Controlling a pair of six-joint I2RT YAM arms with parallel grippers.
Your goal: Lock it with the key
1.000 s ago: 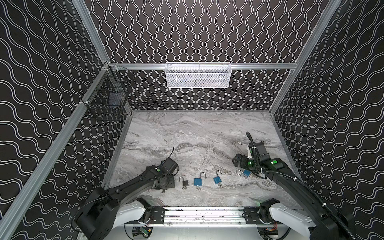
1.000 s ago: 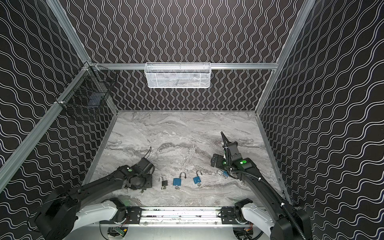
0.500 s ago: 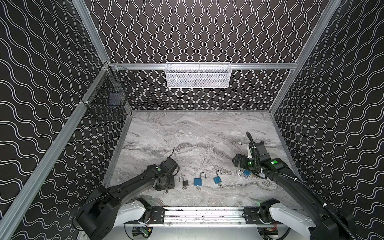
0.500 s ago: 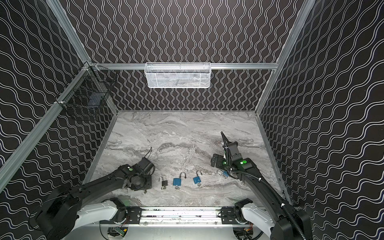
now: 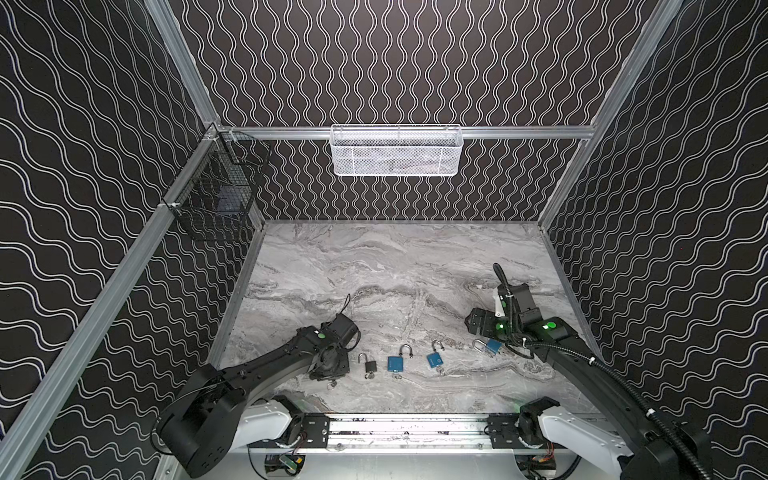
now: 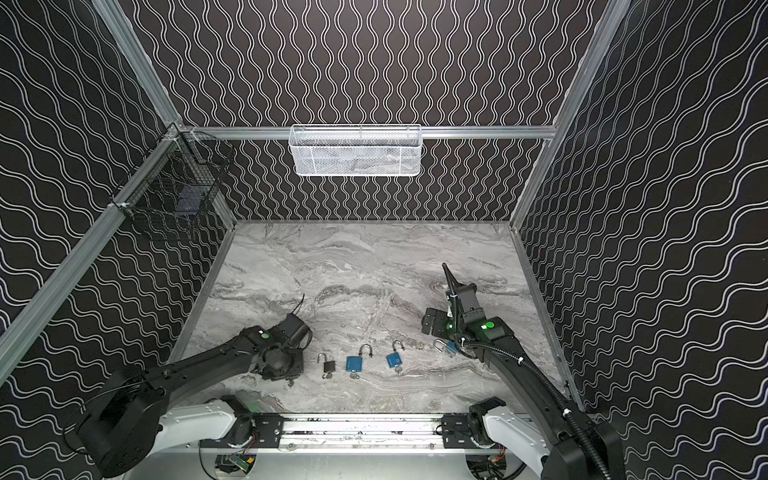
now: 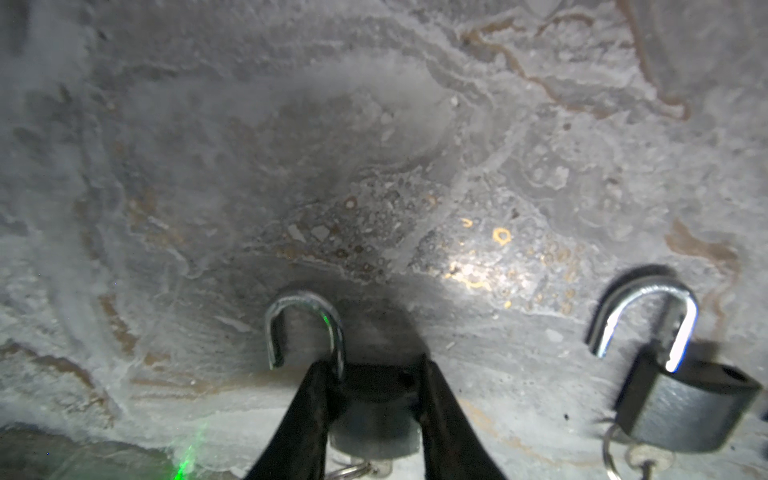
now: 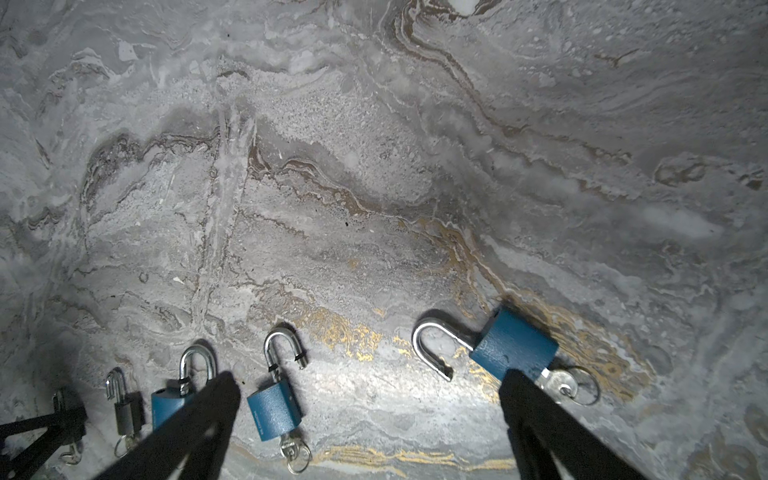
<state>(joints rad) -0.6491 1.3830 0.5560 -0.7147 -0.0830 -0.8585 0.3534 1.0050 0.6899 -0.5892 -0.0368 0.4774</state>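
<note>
Left tool (image 7: 374,368) clamped on a dark padlock (image 7: 374,432) — plain in its wrist view, hidden in both top views.

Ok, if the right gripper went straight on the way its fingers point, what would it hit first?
Most likely the marble table between the right gripper's open fingers. One finger sits right by the blue padlock at the row's end and could clip it first; depth is unclear.
</note>
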